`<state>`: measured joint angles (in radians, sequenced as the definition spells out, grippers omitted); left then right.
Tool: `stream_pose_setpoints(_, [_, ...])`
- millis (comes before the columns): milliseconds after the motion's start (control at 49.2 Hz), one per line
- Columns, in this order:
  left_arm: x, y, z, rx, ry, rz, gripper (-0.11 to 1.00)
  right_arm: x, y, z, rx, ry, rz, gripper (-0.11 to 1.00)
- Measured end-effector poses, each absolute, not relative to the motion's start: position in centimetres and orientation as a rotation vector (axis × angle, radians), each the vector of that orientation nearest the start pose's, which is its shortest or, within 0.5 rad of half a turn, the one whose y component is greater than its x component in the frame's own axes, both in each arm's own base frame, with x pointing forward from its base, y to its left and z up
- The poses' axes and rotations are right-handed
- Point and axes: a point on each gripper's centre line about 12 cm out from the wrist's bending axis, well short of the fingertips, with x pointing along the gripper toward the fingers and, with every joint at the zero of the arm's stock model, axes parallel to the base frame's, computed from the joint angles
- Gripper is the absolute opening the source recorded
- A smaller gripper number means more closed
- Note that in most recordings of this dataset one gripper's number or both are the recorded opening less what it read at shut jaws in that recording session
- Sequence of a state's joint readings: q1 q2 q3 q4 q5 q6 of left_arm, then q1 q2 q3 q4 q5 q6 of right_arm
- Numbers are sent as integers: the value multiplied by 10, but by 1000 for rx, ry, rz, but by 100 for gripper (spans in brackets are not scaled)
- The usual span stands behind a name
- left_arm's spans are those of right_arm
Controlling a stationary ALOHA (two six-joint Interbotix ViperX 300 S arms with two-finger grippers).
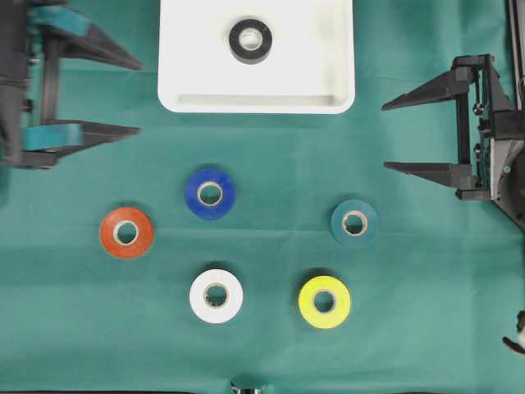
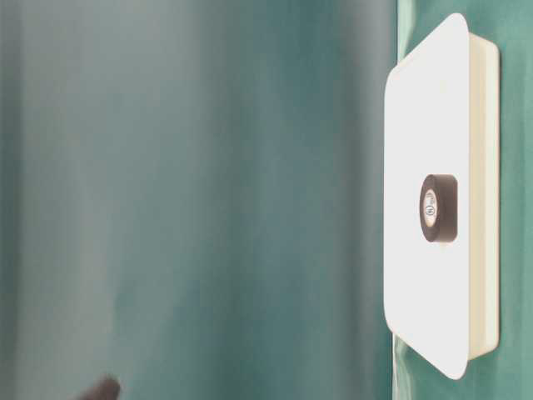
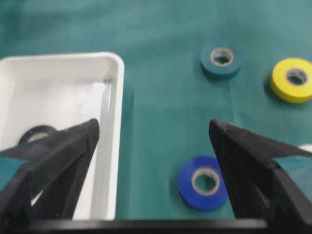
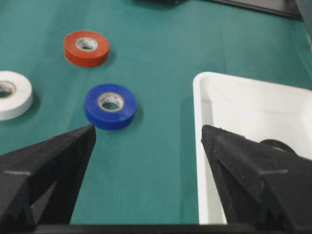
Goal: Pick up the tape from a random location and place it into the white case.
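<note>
- The left gripper (image 1: 135, 94) hangs at the desk's left edge, fingers (image 1: 98, 131) spread wide, holding nothing.
- An orange tape roll (image 1: 126, 232) lies flat on the green desk (image 1: 271, 353), the farthest roll to the left.
- A blue roll (image 1: 210, 194) and a white roll (image 1: 216, 295) lie further along, well apart.
- The white case (image 1: 320, 49) sits at the top middle; a black tape roll (image 1: 250, 40) lies flat inside it.
- A yellow roll (image 1: 324, 301) and a teal roll (image 1: 354, 222) lie right of centre.
- The right gripper (image 1: 384, 135) hovers at the right edge, fingers (image 1: 414, 171) spread, empty.
</note>
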<state>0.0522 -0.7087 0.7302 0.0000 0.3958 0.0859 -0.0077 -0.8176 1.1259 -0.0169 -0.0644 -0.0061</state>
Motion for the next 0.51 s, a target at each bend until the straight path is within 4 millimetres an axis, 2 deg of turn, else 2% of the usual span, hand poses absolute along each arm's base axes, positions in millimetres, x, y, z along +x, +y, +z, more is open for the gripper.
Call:
stream_pose_setpoints(163, [233,12,319,68,405,34,98,222,-2,256,-22,244,-4,89])
stream_pose_setpoints(508, [210,11,274,68,324,38,98,222,-2,254,-22,250,-4,89])
